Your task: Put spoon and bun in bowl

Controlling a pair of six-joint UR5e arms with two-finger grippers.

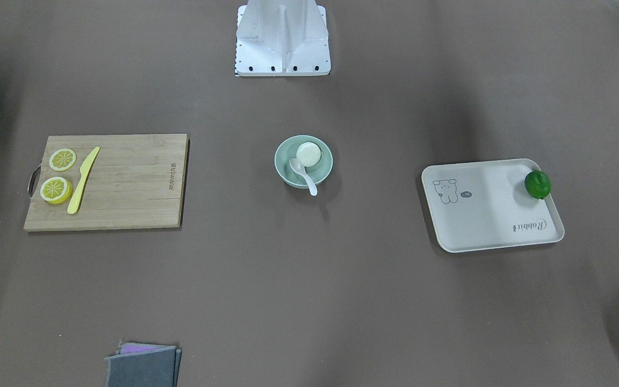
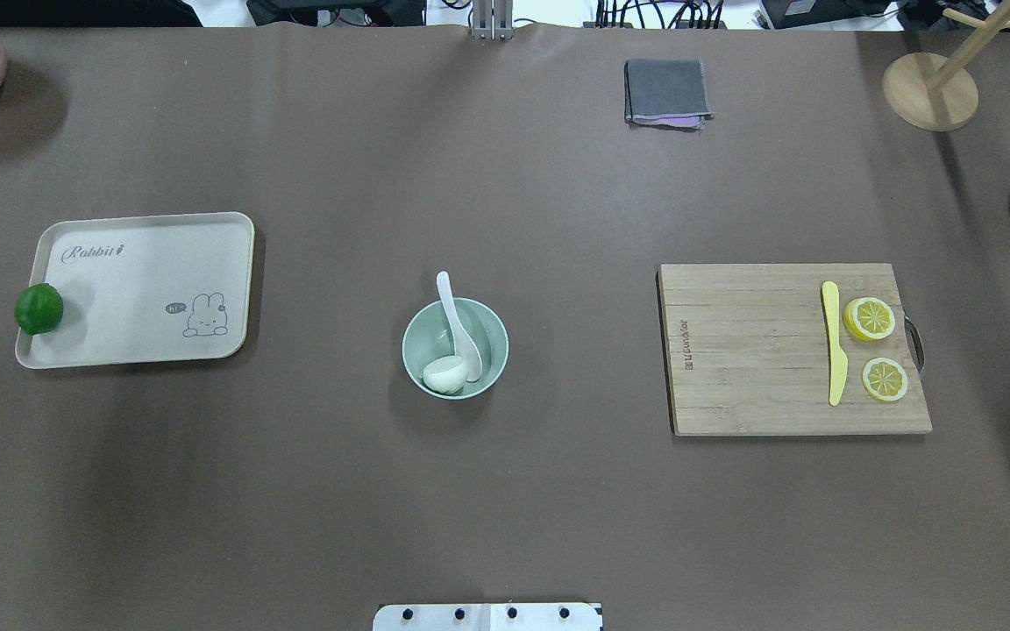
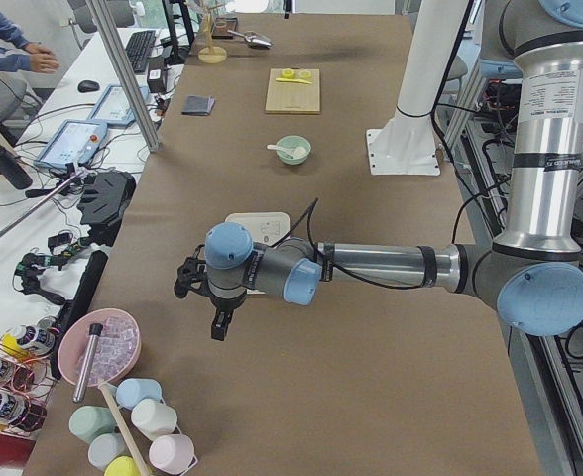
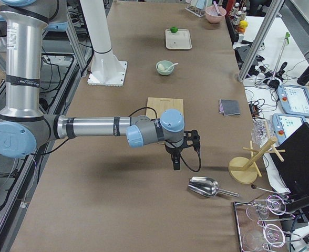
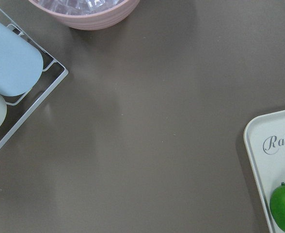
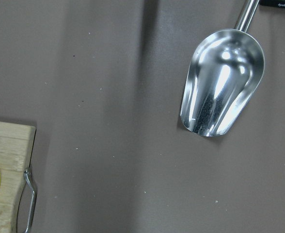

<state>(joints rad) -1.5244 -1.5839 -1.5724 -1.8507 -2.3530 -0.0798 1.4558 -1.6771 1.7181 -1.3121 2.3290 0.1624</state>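
Note:
The mint-green bowl stands at the table's middle and also shows in the overhead view. The white bun lies inside it on its side. The white spoon rests in the bowl, scoop inside and handle out over the rim. My left gripper hangs far off at the table's left end, near the tray. My right gripper hangs at the right end, past the cutting board. Both show only in the side views; I cannot tell whether they are open or shut.
A cream tray holds a green lime. A cutting board carries two lemon slices and a yellow knife. A grey cloth lies at the far edge. A metal scoop, pink bowl and cup rack sit at the ends.

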